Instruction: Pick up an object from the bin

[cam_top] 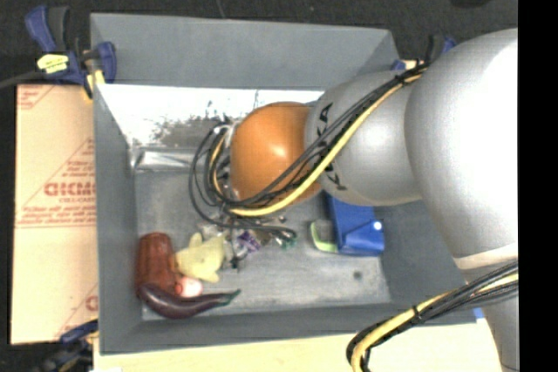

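My gripper pokes out just below the arm's orange cover, low over the middle of the bin floor. Right beside it on the left lies a pale yellow lumpy toy. A brown cylinder stands at the bin's lower left. A dark purple eggplant-shaped thing curves along the front wall, with a small pink piece on it. To the gripper's right lies a blue block with a green piece against its left side. Whether anything is in the gripper is hidden.
The arm and its cover hang over the bin's middle and right, hiding the floor beneath. Bare floor shows along the front right and at the left under the back wall.
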`<state>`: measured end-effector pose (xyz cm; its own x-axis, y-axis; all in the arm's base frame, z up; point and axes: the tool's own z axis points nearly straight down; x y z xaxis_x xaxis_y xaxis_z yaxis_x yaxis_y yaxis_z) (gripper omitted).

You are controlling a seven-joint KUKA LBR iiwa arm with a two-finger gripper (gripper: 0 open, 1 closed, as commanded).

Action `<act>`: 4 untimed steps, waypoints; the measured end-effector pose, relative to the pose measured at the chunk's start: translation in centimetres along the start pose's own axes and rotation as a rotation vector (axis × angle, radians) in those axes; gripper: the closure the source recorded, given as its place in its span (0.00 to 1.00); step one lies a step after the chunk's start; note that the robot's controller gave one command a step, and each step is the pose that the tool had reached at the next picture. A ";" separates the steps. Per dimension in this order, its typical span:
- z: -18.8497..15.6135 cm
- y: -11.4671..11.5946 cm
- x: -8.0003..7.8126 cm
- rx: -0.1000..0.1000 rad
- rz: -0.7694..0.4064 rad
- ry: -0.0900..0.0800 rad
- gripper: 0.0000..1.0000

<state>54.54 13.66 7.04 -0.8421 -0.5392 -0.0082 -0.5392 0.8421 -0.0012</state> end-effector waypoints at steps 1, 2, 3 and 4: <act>0.0 0.0 0.0 0.000 0.001 0.000 1.00; -1.8 0.0 0.2 -0.002 0.002 0.005 1.00; -5.4 0.1 0.2 -0.003 0.004 0.008 1.00; -9.1 0.0 0.1 -0.002 0.003 0.004 1.00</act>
<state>54.39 13.58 16.18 -0.8440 -0.5364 -0.0039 -0.5364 0.8440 0.0007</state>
